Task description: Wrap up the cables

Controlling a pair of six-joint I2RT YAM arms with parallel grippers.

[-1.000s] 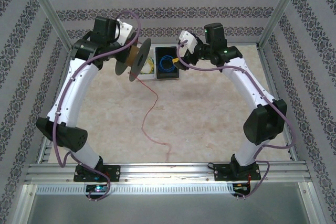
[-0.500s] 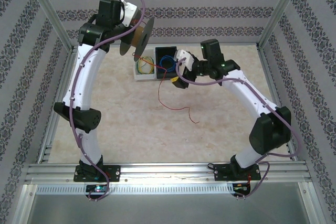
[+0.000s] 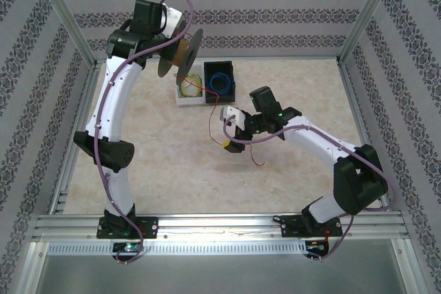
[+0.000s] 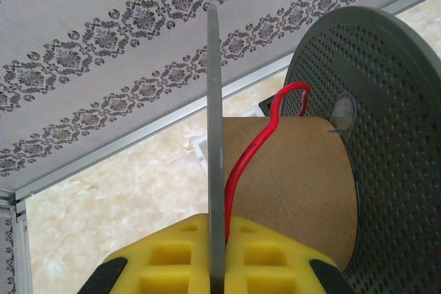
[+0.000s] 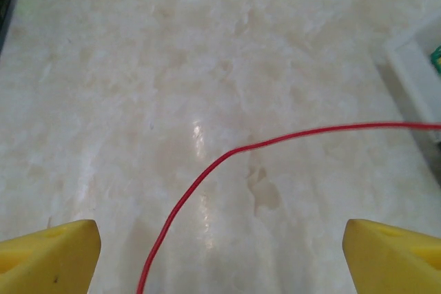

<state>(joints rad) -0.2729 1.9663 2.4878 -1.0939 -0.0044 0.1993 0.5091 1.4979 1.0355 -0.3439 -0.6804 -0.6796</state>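
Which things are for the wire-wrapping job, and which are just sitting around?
For the job: red wire, reel, left pincer clamping the reel, right pincer open over the wire.
Just sitting: white box with yellow-green coil, black box with blue coil.

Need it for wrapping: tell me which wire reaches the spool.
The red wire, looped over the spool; the blue coil and the yellow-green coil lie apart from it.

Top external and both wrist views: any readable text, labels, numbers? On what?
None readable: no text on the grey perforated spool, its brown cardboard core, the thin red wire, the white bin or the black bin; the wallpaper carries ornament only.
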